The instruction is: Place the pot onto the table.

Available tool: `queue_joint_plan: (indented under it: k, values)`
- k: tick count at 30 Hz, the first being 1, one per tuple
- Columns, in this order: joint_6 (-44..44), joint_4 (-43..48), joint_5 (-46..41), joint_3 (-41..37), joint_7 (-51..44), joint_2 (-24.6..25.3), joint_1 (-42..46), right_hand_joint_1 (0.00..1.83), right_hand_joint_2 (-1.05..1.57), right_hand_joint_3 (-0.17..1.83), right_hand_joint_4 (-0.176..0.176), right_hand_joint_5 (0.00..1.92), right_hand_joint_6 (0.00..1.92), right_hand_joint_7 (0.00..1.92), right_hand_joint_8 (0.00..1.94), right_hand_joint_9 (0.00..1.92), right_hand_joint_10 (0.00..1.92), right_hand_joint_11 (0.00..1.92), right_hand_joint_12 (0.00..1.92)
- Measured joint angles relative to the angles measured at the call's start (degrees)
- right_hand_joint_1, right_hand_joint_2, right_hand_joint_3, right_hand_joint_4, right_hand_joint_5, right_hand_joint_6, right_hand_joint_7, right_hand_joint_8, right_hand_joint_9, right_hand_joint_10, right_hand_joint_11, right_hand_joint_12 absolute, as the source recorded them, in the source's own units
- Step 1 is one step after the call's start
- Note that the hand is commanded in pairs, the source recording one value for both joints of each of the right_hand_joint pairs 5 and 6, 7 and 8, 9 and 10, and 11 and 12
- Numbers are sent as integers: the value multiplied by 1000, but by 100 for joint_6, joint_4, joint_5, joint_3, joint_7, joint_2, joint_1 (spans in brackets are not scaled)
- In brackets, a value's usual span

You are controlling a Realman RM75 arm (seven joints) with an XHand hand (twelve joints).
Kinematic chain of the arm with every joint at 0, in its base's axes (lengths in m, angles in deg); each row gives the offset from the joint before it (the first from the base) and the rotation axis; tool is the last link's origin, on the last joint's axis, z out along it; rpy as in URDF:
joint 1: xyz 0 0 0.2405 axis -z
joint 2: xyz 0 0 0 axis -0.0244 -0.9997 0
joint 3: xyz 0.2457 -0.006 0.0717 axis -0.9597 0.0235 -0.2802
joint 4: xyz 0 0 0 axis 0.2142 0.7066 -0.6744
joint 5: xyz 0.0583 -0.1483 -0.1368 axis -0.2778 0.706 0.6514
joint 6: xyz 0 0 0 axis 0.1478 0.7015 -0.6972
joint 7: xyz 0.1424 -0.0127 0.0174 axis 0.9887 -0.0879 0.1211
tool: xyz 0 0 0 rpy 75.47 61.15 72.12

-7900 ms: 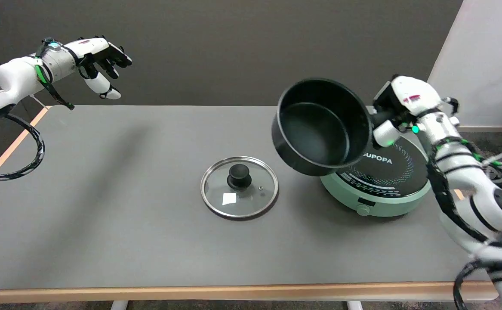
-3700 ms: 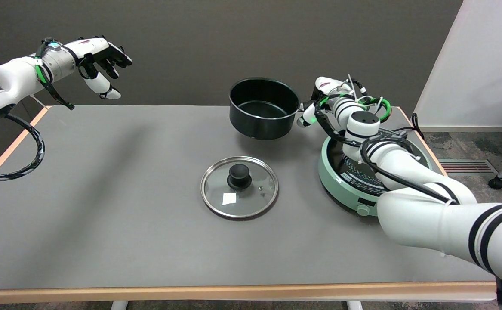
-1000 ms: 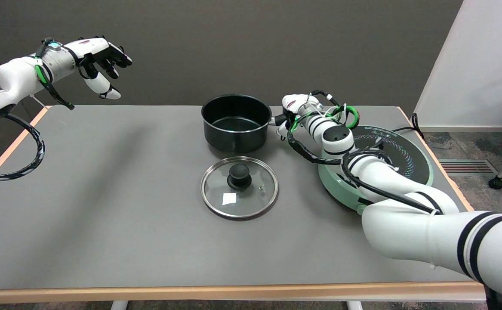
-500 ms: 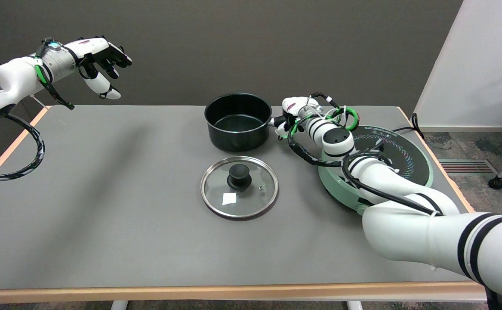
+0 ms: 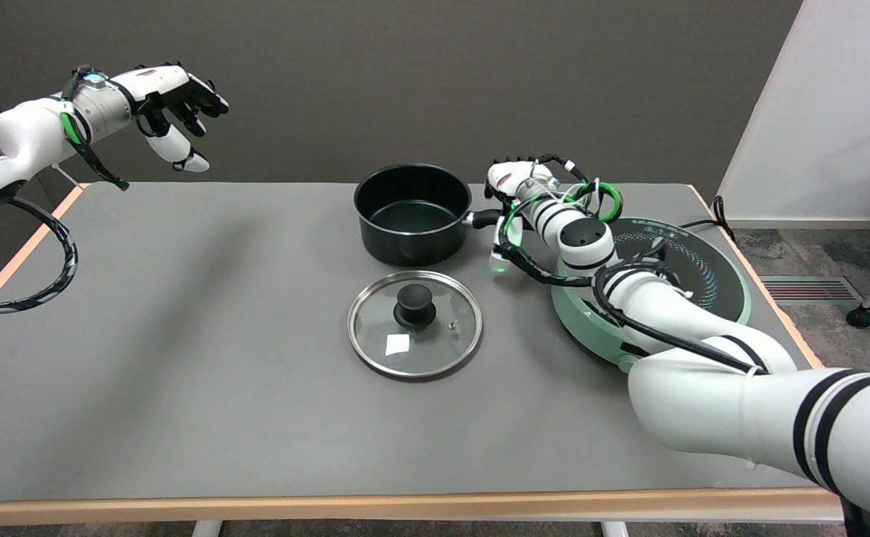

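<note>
Head view, looking down and across. Grey counter [image 5: 181, 388] with a pale wooden edge filled most of the frame, set before a dark wall. Right arm [image 5: 703, 373], white with black bands and wrapped in black and green cable, reached in from the lower right and passed over the near left part of the mint-green induction cooker [image 5: 692, 261], which sat at the counter's right end with a dotted ring pattern on its black top. Black pot [image 5: 411, 216] stood upright on the counter near the far edge, left of the cooker and well apart from it, its inside empty and its short handle [image 5: 481, 218] pointing right. Glass lid [image 5: 414, 324] with a metal rim and a black knob lay flat just in front of the pot, knob up, close to the pot but not touching it; a small white label showed on the glass. Right hand [image 5: 508, 195] sat at the end of the handle, its fingers spread apart, some raised above the handle and one white finger [image 5: 497, 253] hanging down beside it toward the counter; the handle lay free in the gap and nothing was gripped. Whether any part of the hand touched the handle's tip could not be told
</note>
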Motion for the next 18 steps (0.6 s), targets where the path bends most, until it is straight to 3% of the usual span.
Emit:
queue_joint_plan:
  k: [7, 15, 16, 18]
  values:
    - [46, 230, 33, -2, -13, -26, 69, 1256, -777, 1169, -122, 90, 90, 90, 90, 90, 90, 90, 90]
    - [100, 718, -25, -5, -21, -87, 226, 1196, -755, 1138, -115, 56, 56, 56, 56, 56, 56, 56, 56]
    - [107, 816, -69, -6, -21, -102, 258, 1169, -679, 973, -114, 51, 51, 51, 51, 51, 51, 51, 51]
    - [120, 994, -173, -8, -22, -127, 327, 1145, -616, 894, -116, 38, 38, 38, 38, 38, 38, 38, 38]
